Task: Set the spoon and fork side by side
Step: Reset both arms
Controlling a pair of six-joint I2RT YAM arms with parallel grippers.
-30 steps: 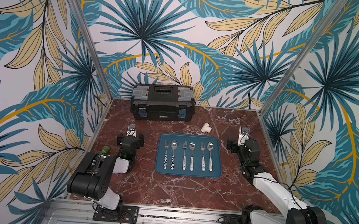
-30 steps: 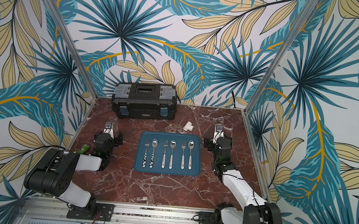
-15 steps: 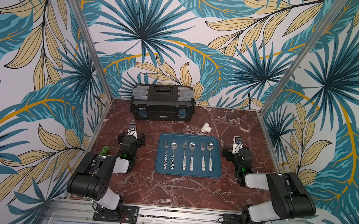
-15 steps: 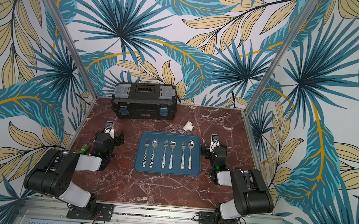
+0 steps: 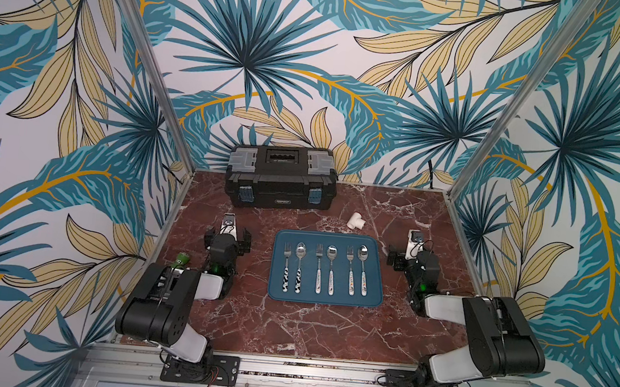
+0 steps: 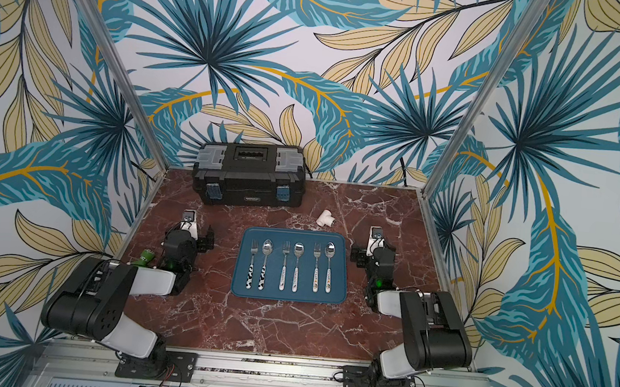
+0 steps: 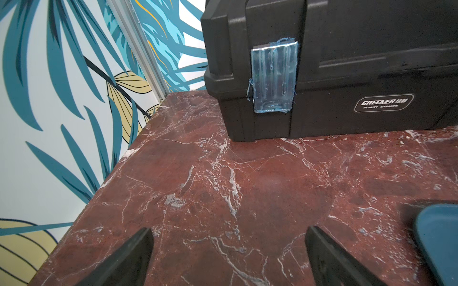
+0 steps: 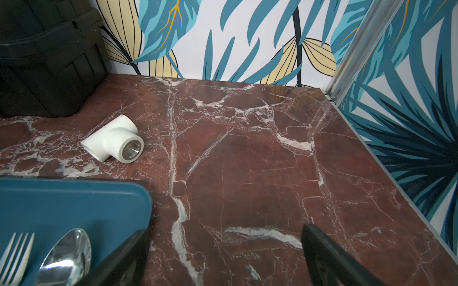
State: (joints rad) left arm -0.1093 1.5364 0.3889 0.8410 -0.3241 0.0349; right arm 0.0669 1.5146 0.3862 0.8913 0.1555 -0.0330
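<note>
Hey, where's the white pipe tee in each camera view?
In a top view: white pipe tee on the marble, between black toolbox and blue tray.
In a top view: tee, same spot.
Left wrist: not in it.
Right wrist: tee beyond the tray's corner, near the toolbox.
Shared landmark: the toolbox.

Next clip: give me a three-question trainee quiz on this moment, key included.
1. True or false: the left claw holds a fork.
2. How many spoons lie on the blue tray?
3. What lies on the table between the toolbox and the tray? A) white pipe tee B) knife C) mug
Key: 1 false, it is open and empty. 2 three, each beside a fork. 3 A.
</note>
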